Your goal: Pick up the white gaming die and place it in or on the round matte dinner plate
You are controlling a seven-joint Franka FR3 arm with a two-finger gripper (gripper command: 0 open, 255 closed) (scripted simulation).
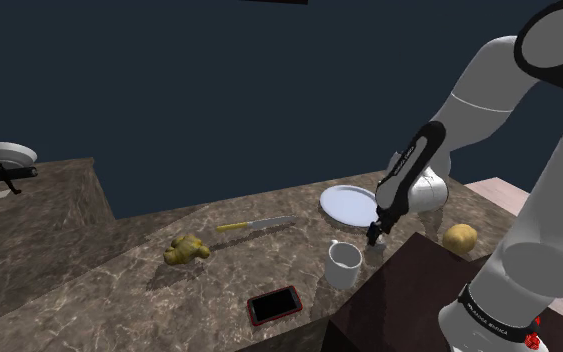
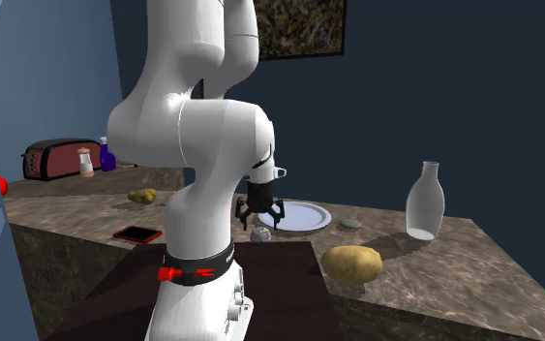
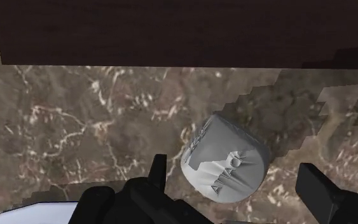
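Note:
The white die (image 3: 225,165), rounded and with raised lettering, lies on the brown marble counter beside the dark stand. My gripper (image 3: 234,181) hangs just above it, open, one finger on either side and neither clasping it. In the second exterior view the die (image 2: 260,234) sits right under the black gripper (image 2: 262,215). The round pale plate (image 1: 349,205) lies flat just beyond the gripper (image 1: 374,238) toward the shoulder view's left. In the second exterior view the plate (image 2: 304,217) is just behind the gripper, and its edge (image 3: 37,213) shows beside one finger in the wrist view.
A white mug (image 1: 344,265) stands close to the gripper, a potato (image 1: 459,238) on its other side. A red phone (image 1: 273,305), a knife (image 1: 254,225) and a ginger root (image 1: 185,250) lie further along the counter. A glass bottle (image 2: 425,201) stands past the plate. The stand (image 1: 409,300) borders the die.

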